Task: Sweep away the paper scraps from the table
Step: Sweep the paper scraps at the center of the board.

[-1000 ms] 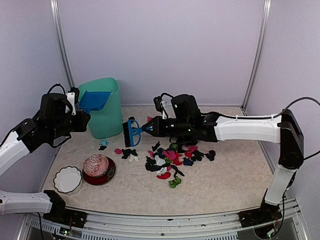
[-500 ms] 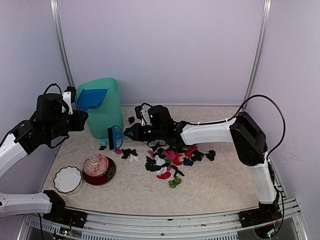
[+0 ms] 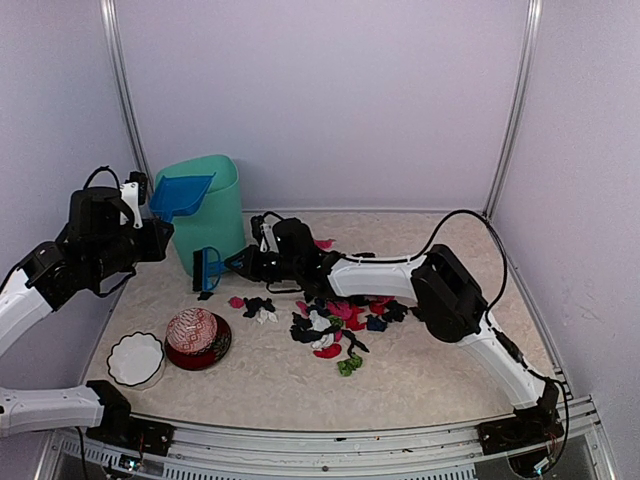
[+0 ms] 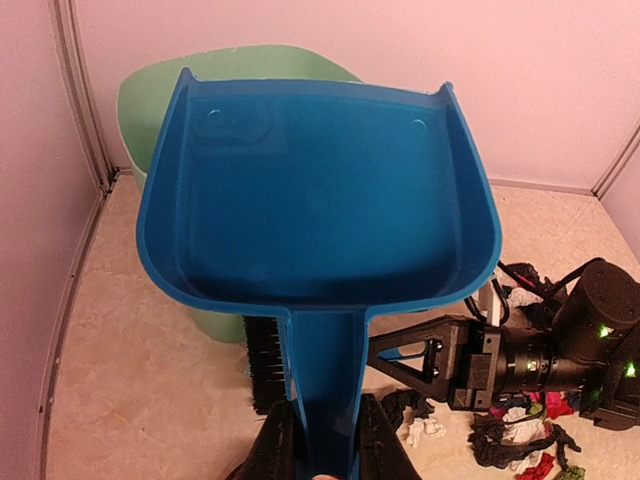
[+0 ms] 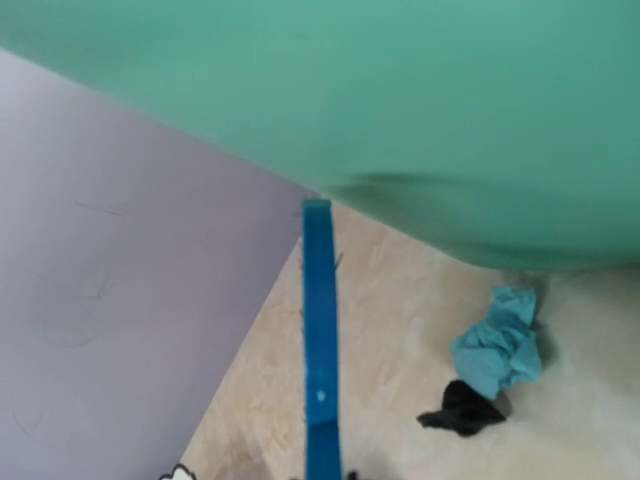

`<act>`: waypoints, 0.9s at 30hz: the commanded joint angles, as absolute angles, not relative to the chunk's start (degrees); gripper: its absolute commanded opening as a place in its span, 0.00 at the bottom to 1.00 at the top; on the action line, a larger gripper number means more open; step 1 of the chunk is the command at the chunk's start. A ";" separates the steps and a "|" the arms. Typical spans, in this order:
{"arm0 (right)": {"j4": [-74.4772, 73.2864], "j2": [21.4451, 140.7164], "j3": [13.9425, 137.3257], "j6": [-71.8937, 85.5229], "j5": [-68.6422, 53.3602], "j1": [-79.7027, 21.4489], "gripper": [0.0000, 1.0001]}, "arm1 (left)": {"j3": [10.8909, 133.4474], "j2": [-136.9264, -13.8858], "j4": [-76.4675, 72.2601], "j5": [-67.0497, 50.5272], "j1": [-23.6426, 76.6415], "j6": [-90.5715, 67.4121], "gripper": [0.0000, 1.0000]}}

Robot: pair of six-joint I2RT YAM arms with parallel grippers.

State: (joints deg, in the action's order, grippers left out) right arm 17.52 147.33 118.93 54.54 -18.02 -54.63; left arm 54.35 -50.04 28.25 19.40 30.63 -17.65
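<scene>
on the near left of the table [image 3: 440,380] stand a white bowl [image 3: 135,358] and a red patterned bowl [image 3: 197,337]. past them, in the middle, the paper scraps [image 3: 335,320] lie in a loose pile, partly under the right forearm. the right gripper [image 3: 243,263] is to the left of this pile and a little farther back, clamped on the handle of a blue brush [image 3: 208,270]. a teal scrap [image 5: 497,340] and a black scrap [image 5: 460,408] lie near the brush. farther back, the left gripper [image 4: 322,445] squeezes the handle of a blue dustpan [image 4: 320,190], held up at the rim of the green bin [image 3: 215,225].
</scene>
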 commanded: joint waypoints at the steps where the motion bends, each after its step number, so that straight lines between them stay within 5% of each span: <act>1: 17.63 152.21 124.96 57.93 -19.28 -55.25 0.00 | 53.72 -49.05 26.42 19.13 29.85 -17.61 0.00; 18: 5.81 157.70 131.37 62.43 -14.32 -54.44 0.00 | 53.53 -49.30 25.93 17.32 28.99 -17.25 0.00; 27: 6.44 147.02 114.05 61.35 -12.61 -51.88 0.00 | 53.50 -49.39 25.91 17.32 28.93 -17.19 0.00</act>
